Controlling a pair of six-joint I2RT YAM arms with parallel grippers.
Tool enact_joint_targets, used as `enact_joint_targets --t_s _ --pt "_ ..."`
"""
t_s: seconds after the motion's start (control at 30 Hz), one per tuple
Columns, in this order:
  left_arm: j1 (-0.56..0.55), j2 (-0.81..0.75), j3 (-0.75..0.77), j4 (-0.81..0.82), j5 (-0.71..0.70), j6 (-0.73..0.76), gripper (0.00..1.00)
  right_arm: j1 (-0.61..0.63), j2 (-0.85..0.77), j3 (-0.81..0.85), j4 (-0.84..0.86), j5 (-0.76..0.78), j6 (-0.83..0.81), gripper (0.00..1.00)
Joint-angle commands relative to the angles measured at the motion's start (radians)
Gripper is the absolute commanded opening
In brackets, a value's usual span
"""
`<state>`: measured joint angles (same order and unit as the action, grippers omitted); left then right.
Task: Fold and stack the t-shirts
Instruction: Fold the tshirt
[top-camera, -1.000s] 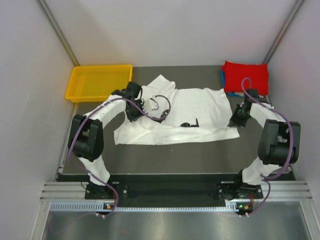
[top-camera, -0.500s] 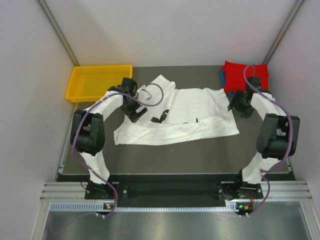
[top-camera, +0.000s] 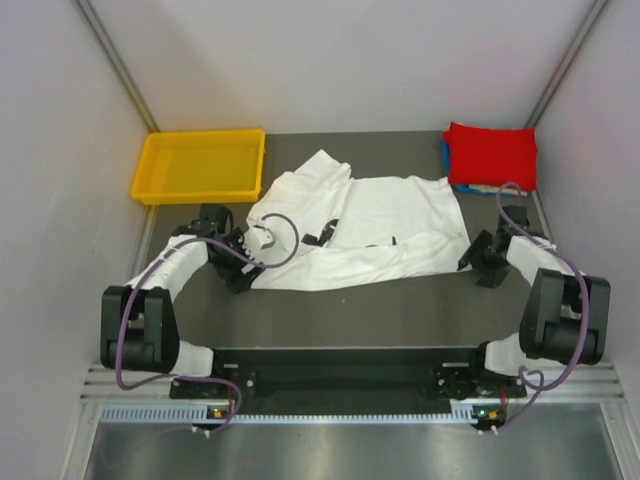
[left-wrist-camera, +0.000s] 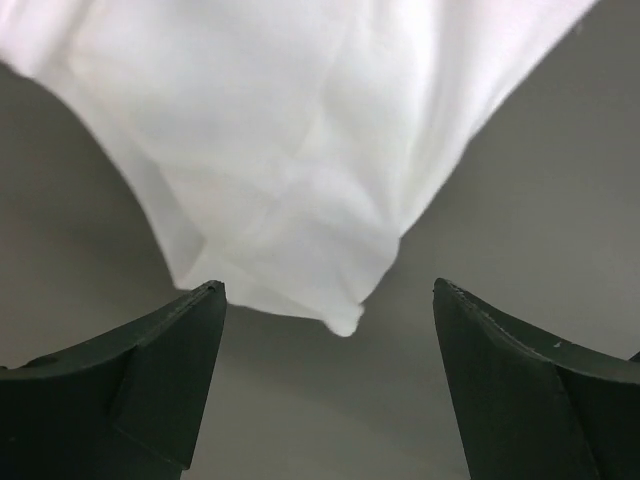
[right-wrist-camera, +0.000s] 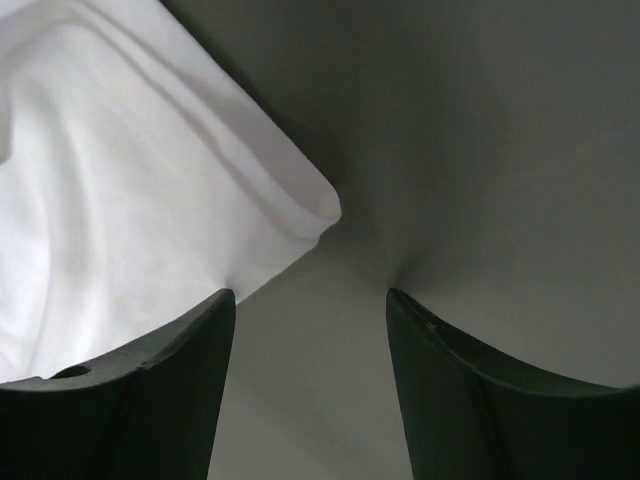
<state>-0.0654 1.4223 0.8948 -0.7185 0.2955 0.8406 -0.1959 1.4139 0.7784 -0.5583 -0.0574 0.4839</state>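
The left hand (top-camera: 243, 268) is spread wide at the lower-left corner of the white t-shirt (top-camera: 370, 225) and pinches nothing. In its wrist view that corner lies just above the gap between the fingers (left-wrist-camera: 150, 370). The right hand (top-camera: 480, 258) is spread too, empty, beside the shirt's lower-right corner. The shirt lies rumpled mid-frame on the desk (top-camera: 380, 310). A folded red t-shirt (top-camera: 490, 155) sits upper right, a yellow tray (top-camera: 200, 165) upper left.

A yellow tray (top-camera: 197, 166) sits at the far left corner of the dark grey worktop (top-camera: 380, 310), close to the pale left wall (top-camera: 50, 200). Nothing lies in it.
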Motion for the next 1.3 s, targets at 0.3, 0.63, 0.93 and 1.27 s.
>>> enact_joint_targets --t_s 0.3,0.63,0.93,1.27 --pt "-0.123 0.072 -0.163 0.315 -0.071 0.077 0.51 0.006 0.059 -0.022 0.118 -0.009 0.045 0.15" --pt "-0.142 -0.092 -0.145 -0.005 -0.058 0.031 0.00 -0.106 -0.143 -0.109 -0.078 -0.117 0.065 0.00" --pt "-0.165 -0.293 -0.099 -0.536 -0.019 0.222 0.00 -0.411 -0.580 -0.282 -0.360 -0.292 0.056 0.00" --pt "-0.194 -0.304 -0.111 -0.616 -0.001 0.253 0.57 -0.390 -0.615 -0.242 -0.474 -0.227 0.042 0.23"
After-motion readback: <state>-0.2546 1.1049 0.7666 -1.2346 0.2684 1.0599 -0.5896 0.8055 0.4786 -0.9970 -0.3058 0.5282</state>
